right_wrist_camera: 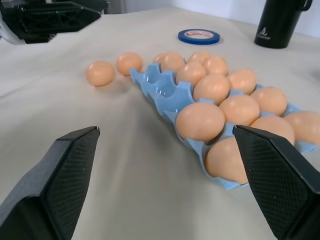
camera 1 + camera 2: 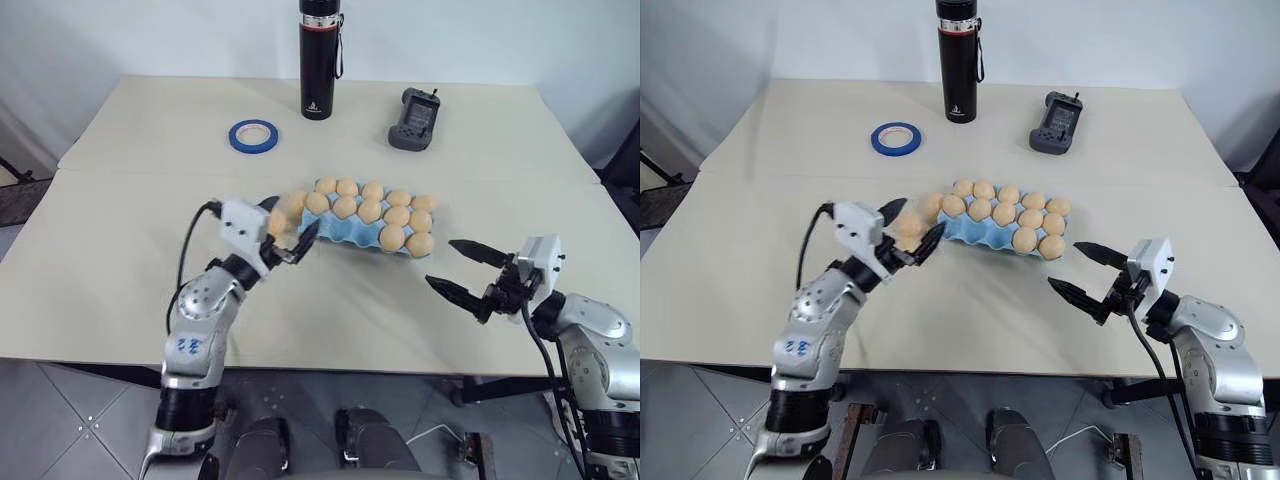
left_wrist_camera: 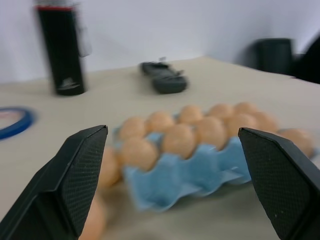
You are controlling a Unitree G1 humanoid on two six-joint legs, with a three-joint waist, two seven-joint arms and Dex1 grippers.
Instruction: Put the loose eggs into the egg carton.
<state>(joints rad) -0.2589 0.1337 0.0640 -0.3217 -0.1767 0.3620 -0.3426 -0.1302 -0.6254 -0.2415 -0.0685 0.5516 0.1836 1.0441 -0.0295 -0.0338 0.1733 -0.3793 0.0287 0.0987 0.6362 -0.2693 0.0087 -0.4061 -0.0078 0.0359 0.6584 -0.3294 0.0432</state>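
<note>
The light blue egg carton [image 2: 345, 233] lies in the middle of the table, with several tan eggs [image 2: 371, 211] in its cups. Three loose eggs [image 1: 100, 73] [image 1: 129, 63] rest on the table just off the carton's left end. My left gripper [image 2: 288, 222] hovers open over that end, above the loose eggs, with nothing between its fingers [image 3: 75, 175]. My right gripper [image 2: 445, 263] stands open to the right of the carton, a little nearer the table's front edge, and is empty. The cups at the carton's near left end [image 1: 160, 92] are bare.
A black bottle [image 2: 318, 60] stands at the back centre. A blue tape roll [image 2: 253, 135] lies to its left and a grey handheld controller [image 2: 414, 118] to its right. The table's front edge runs just below both arms.
</note>
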